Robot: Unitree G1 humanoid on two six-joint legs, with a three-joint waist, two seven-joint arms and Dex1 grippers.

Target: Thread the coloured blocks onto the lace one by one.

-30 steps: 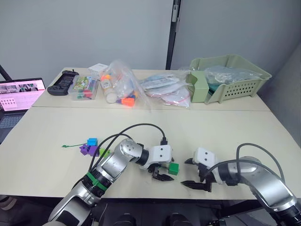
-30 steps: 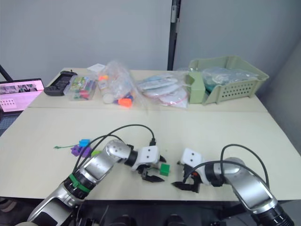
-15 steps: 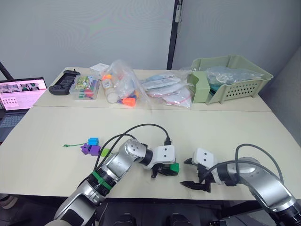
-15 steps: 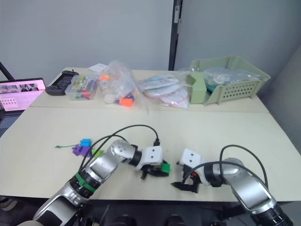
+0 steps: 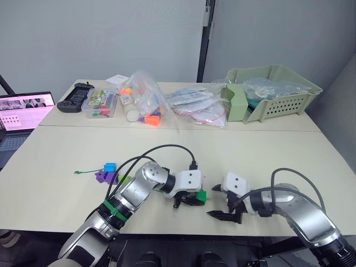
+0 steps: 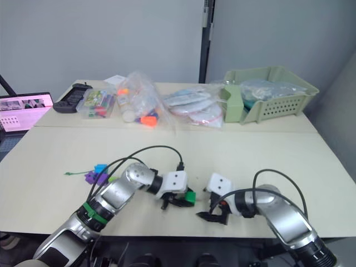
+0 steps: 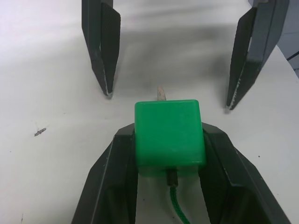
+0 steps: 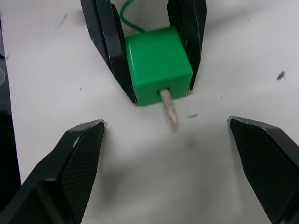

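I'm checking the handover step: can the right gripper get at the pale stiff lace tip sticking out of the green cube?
Probably yes: the pale lace tip pokes free from the green cube, and the open right gripper faces it over bare table.

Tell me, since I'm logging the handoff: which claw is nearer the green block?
Left. The left claw is shut on the green block; the right claw is open just short of it, facing the lace tip.

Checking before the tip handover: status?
Left gripper shut on green block. Lace tip pokes through the block toward right gripper, open, not touching. Table between them bare.
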